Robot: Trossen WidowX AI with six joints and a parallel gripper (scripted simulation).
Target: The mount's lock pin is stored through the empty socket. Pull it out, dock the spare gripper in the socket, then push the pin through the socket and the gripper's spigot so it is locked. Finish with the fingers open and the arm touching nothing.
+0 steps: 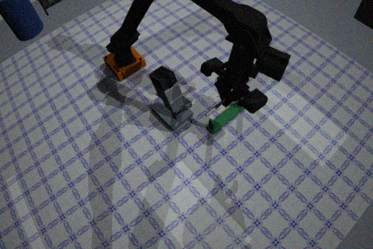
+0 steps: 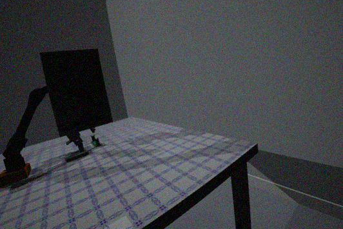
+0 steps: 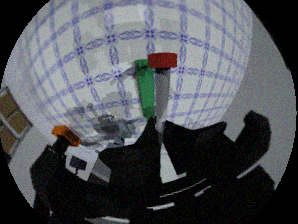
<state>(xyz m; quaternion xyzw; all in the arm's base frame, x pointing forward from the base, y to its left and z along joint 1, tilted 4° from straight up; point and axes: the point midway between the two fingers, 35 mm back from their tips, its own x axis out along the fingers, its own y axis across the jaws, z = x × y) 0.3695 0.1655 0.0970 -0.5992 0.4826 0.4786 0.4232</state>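
The lock pin (image 1: 213, 109) (image 3: 162, 60) has a red head and a grey shaft. My gripper (image 1: 226, 101) (image 3: 153, 119) is shut on the shaft and holds the pin tilted, beside and a little above a green block (image 1: 226, 119) (image 2: 96, 143) (image 3: 145, 92). The red head is at the far end from the fingertips in the wrist view. The grey mount (image 1: 174, 102) stands on its flat plate, left of my gripper in the top view. A dark boxy part (image 1: 163, 74) is at its top; whether this is the docked spare gripper cannot be told. The socket's inside is hidden.
The arm's orange base (image 1: 134, 68) (image 3: 67, 135) is behind the mount. The green block lies on the checked cloth (image 1: 224, 186) with a small green post at its near end. A blue bin (image 1: 21, 12) and a shelf with boxes stand beyond the table.
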